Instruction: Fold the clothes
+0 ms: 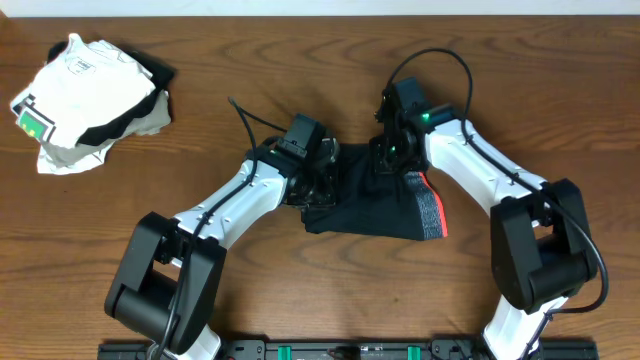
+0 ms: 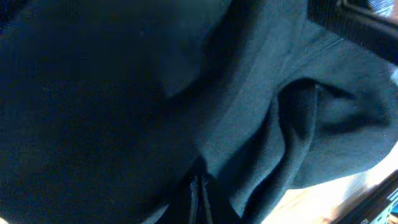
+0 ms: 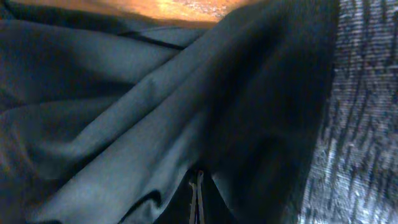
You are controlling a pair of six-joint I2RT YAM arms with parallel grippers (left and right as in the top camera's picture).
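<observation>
A brown wooden counter (image 1: 300,60) fills the overhead view, bare across most of its far and middle stretch. Two white robot arms reach in from the near edge: the left arm (image 1: 225,205) slants toward the centre from the near left, and the right arm (image 1: 480,165) bends in from the near right. Between them, at the middle of the counter, lie the clothes (image 1: 375,205), a pair of soft black shorts, bunched and creased rather than flat. In the far left corner, well apart from the work, sits a white garment (image 1: 85,80) heaped over a beige cloth (image 1: 150,118); it appears to be set aside.

The grey waistband (image 1: 432,212), edged in red-orange, runs down the right side of the clothes, so the legs point left. The left hand (image 1: 318,185) is at the left edge of the fabric and the right hand (image 1: 392,160) is at the far edge, near the waistband. In each wrist view the fingertips are pressed together, with dark cloth gathered into folds where they meet, so the left hand (image 2: 200,190) and the right hand (image 3: 198,190) each look clamped on the clothes. Holding two points probably allows the fabric to be lifted and spread, or laid over itself.

There is open wood far, left and right of the clothes for stretching them out; the near side is tighter, crowded by the arm bases. A small green tag (image 1: 33,122) shows on the white garment.
</observation>
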